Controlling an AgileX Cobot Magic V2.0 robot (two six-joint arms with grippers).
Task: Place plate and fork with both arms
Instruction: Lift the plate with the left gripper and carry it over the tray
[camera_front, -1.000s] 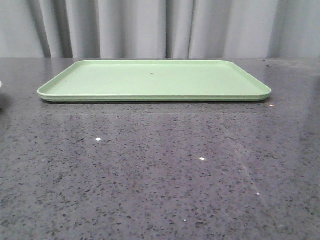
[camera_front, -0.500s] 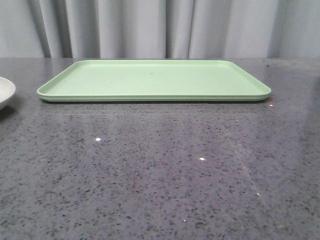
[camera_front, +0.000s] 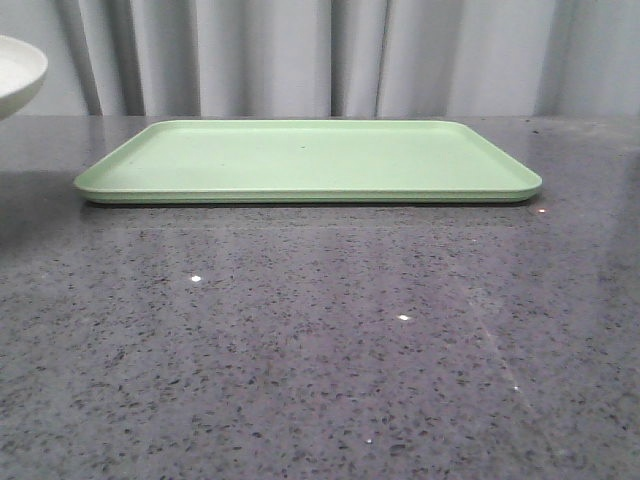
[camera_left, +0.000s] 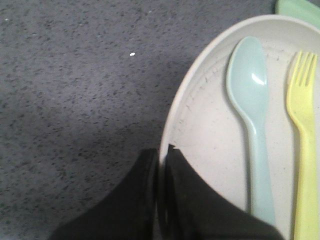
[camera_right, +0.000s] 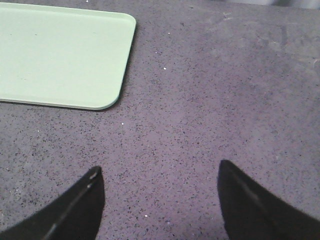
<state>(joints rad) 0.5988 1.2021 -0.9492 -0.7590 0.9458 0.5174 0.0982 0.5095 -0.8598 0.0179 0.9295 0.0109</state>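
The plate (camera_left: 210, 135) is pinched by its rim in the left hand (camera_left: 161, 165), one finger inside the rim and one outside. In the front view the plate (camera_front: 18, 72) shows only as an edge at the far left, apparently lifted clear of the counter (camera_front: 320, 340). Inside it lie the fork (camera_left: 304, 150) and, just beside it, a pale-blue spoon (camera_left: 252, 115), both lengthwise and side by side. The tray (camera_front: 310, 160) sits flat on the counter, right of the plate. The right hand (camera_right: 160, 200) hangs over bare counter near the tray's right corner, fingers spread wide, holding nothing
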